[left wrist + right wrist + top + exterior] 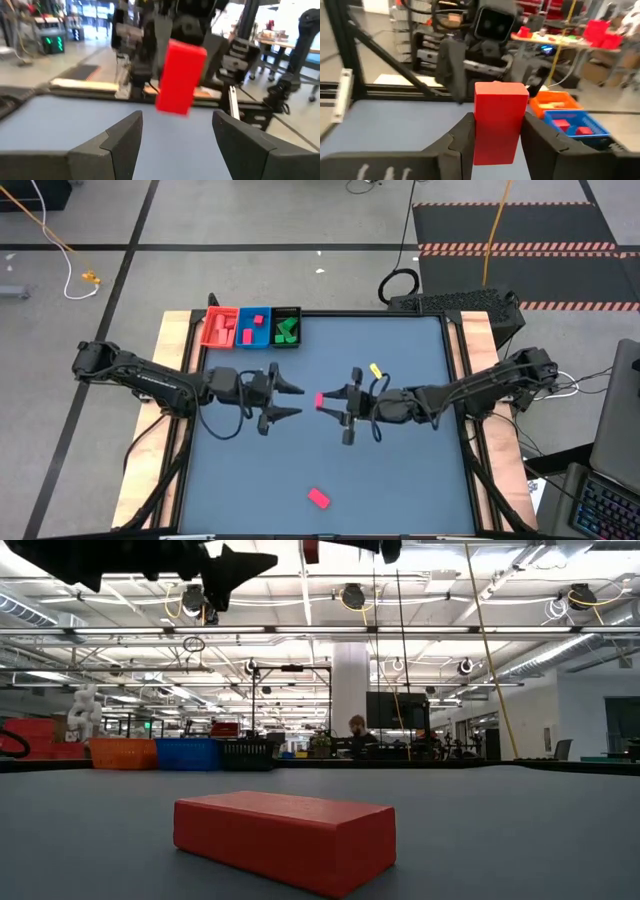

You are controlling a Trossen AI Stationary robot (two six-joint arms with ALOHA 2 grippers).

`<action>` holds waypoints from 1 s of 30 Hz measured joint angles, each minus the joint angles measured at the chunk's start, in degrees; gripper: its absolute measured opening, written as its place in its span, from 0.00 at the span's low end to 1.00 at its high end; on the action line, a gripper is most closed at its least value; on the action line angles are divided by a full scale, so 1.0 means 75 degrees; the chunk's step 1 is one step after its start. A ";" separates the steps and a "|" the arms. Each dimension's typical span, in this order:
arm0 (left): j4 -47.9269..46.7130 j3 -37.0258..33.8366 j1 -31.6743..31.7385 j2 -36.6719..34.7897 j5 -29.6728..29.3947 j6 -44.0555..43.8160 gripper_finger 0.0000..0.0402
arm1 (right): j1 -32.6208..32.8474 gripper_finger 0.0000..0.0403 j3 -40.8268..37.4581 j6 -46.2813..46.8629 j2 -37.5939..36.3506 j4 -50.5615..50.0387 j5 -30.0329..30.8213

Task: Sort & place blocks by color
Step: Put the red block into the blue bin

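Dark blue-grey tabletop [400, 470] is being worked over by both arms, with a wide workshop hall being seen beyond it in the low view. At the far-left corner of the mat three small trays are being kept in a row: the red tray [218, 328], the blue tray [253, 328] and the black tray [287, 328], each already holding blocks.

Over the middle of the table a handover is being set up. A red bar [497, 122] is being held by the right gripper [335, 402], its fingers closed narrowly on the lower part, with the bar's long axis standing out past the fingertips. Straight ahead of it, the left gripper [290, 400] is being held with its jaws spread wide and nothing between them. Seen past the left arm's own fingers [122, 137], the red bar [181, 77] is hanging just beyond the open gap, slightly tilted and not yet touched. That is the relation everything is turning on: the bar is lying directly in front of the left hand, near its jaws, so a short advance and a squeeze across the bar's narrow sides would probably be called for.

A second red block [318, 498] is being left flat on the mat, nearer the front edge and well apart from both hands; it is filling the foreground in the low view.
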 joint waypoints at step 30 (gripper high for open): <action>0.1406 0.0034 -0.0312 0.1000 -0.1126 0.0856 0.60 | -0.0353 0.29 -0.0003 0.0330 0.0448 0.1209 -0.0803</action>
